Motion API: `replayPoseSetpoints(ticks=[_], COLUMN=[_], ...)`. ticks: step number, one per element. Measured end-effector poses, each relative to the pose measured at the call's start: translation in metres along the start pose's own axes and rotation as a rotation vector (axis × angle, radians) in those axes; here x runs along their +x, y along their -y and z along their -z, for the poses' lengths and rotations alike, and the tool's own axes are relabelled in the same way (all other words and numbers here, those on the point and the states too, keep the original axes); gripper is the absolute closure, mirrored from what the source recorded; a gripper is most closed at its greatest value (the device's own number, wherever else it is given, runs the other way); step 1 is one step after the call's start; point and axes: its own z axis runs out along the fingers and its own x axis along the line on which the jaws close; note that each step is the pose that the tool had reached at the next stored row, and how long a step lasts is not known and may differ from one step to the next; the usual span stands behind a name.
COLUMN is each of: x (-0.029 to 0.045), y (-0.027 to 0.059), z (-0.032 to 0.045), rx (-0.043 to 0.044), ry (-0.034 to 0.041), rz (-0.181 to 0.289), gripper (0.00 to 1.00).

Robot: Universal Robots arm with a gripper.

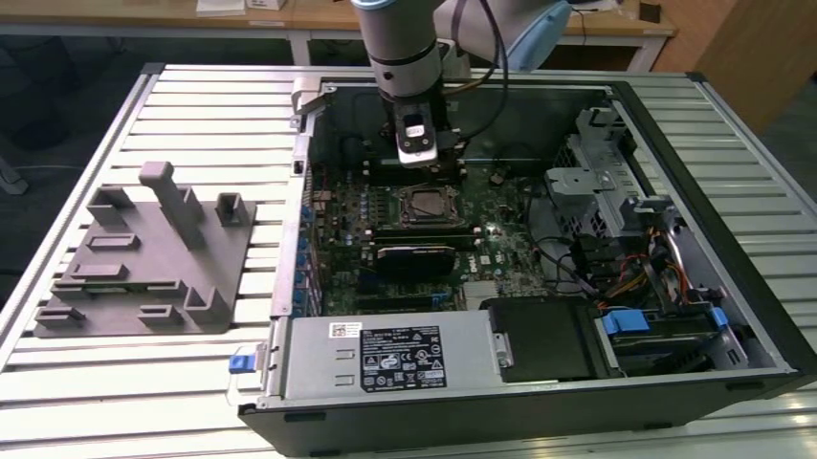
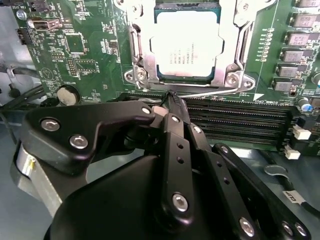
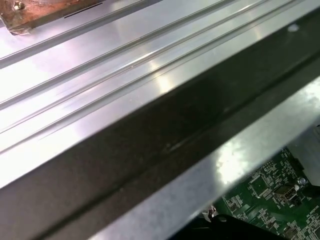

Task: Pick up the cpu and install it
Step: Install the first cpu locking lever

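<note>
While the hand point(image 2: 172, 97) seems closed, empty, the cpu point(image 2: 184, 47) sits socketed.

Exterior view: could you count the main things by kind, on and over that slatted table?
computer case: 1
grey plastic block: 1
cpu, inside the case: 1
gripper, over the case: 1
Total: 4

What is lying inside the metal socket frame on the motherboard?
The cpu lies inside the socket frame, silver top up. Its underside and the contacts under it are covered. The gripper is beside the frame, fingers together, empty.
</note>
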Motion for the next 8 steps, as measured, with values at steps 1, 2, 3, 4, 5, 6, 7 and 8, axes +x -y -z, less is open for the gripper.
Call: replayPoseSetpoints(ticks=[1, 2, 3, 4, 5, 6, 7, 8], x=[0.0001, 0.0001, 0.0002, 0.0003, 0.0002, 0.0, -0.0002, -0.0004], y=[0.0001, 0.0002, 0.0003, 0.0004, 0.0006, 0.001, 0.0014, 0.0019], z=[-0.0001, -0.0003, -0.0006, -0.0008, -0.0011, -0.0013, -0.0015, -0.0017], rx=[0.0001, 0.0003, 0.0002, 0.0003, 0.0002, 0.0001, -0.0002, -0.0004], ry=[0.0001, 0.0004, 0.0007, 0.001, 0.0014, 0.0016, 0.0018, 0.002], rz=[-0.001, -0.002, -0.002, -0.003, -0.003, -0.003, -0.003, -0.003], gripper=[0.89, 0.89, 0.89, 0.89, 0.89, 0.89, 0.89, 0.89])
